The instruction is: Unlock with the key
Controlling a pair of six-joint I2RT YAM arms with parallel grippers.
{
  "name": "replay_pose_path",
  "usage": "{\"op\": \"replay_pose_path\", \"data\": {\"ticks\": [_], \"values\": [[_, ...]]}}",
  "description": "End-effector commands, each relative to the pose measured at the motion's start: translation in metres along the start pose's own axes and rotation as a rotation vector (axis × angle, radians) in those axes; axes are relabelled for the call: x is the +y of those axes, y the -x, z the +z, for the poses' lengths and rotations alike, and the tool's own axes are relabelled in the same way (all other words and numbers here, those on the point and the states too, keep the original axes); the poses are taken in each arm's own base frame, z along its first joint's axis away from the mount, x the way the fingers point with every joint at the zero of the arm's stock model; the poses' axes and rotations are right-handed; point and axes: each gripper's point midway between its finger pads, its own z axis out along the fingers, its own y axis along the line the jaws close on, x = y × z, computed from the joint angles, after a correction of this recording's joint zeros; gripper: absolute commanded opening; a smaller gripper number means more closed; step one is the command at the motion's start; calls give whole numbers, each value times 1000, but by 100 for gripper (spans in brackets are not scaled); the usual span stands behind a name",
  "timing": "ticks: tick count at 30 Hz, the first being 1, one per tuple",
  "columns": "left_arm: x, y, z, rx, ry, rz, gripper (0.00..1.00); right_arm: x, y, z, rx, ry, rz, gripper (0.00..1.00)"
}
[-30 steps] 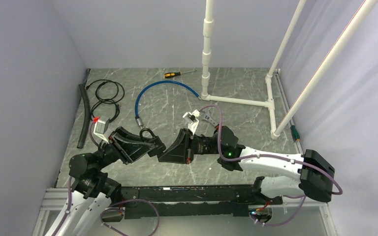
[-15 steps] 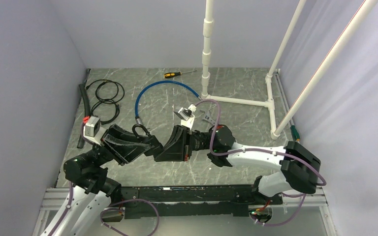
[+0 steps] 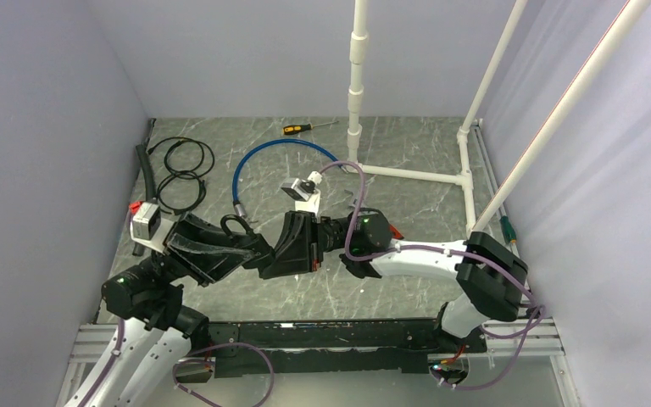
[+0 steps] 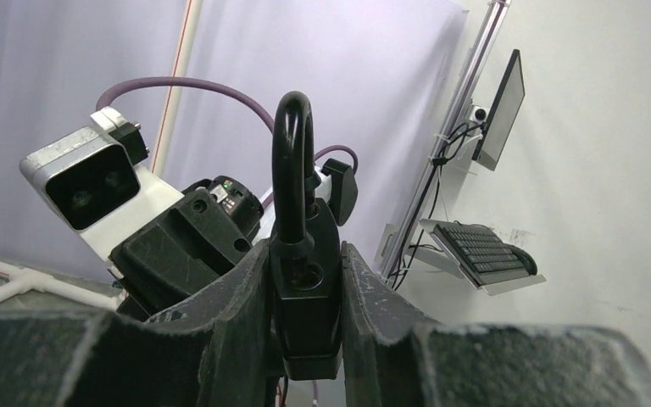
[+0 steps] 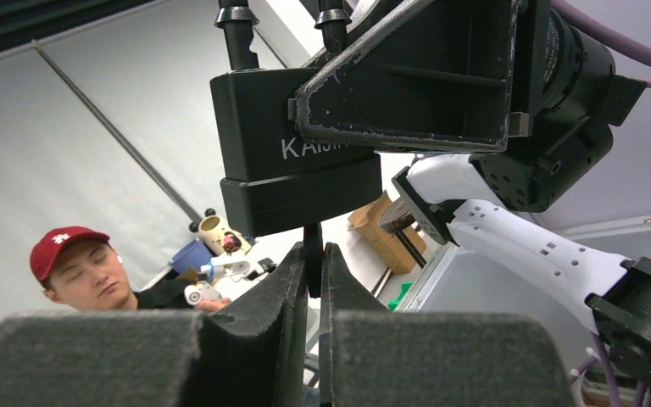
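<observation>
The padlock point(image 4: 306, 297) is held off the table point(image 3: 407, 254), over its middle, where the two arms meet tip to tip. The left gripper point(image 4: 305, 254) is clamped on the black padlock body, one finger on each flat side, with the shackle standing up popped open above the fingers. The right gripper point(image 5: 314, 250) is closed on the key point(image 5: 313, 271), pinched edge-on between its pads. The key blade runs up to the underside of the padlock; how deep it sits cannot be told.

Only one container is seen – a brown cardboard box point(image 5: 373, 222) in the background of the right wrist view. Its contents cannot be made out.

The layout of the table is given by the top view alone: a blue hose point(image 3: 284, 157) curved at the middle rear, a screwdriver point(image 3: 305, 128) behind it, coiled black cables point(image 3: 178, 170) and a black tube point(image 3: 144, 199) at the left, and a white pipe frame point(image 3: 407, 174) at the right rear.

The open shackle is shown plainly in the left wrist view, together with a monitor point(image 4: 504, 110) and a keyboard point(image 4: 483, 250) beyond. The key and the white lettering on the padlock face – partly covered by a left finger – are shown only in the right wrist view, as is a person in a red cap point(image 5: 80, 263).
</observation>
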Motion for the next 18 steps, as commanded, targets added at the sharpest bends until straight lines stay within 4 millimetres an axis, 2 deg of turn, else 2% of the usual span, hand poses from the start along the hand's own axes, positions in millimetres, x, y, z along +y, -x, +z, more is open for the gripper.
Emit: {"op": "replay_pose_path", "data": {"ticks": [1, 4, 7, 10, 11, 15, 18], "values": [[10, -31, -10, 156, 25, -6, 0, 72, 26, 10, -80, 248, -144, 0], [10, -31, -13, 156, 57, 1, 0, 67, 23, 10, -63, 217, -139, 4], [11, -31, -15, 153, 83, 6, 0, 60, 21, 10, -50, 169, -144, 19], [21, -31, -17, 159, 161, -9, 0, 54, 17, 6, -41, 111, -152, 33], [26, -31, -18, 164, 201, -15, 0, 50, 14, 4, -37, 85, -153, 36], [40, -30, -21, 155, 296, -45, 0, 35, 3, -9, -31, -35, -169, 56], [49, -30, -23, 136, 338, -74, 0, 20, -6, -22, -31, -147, -187, 66]]}}
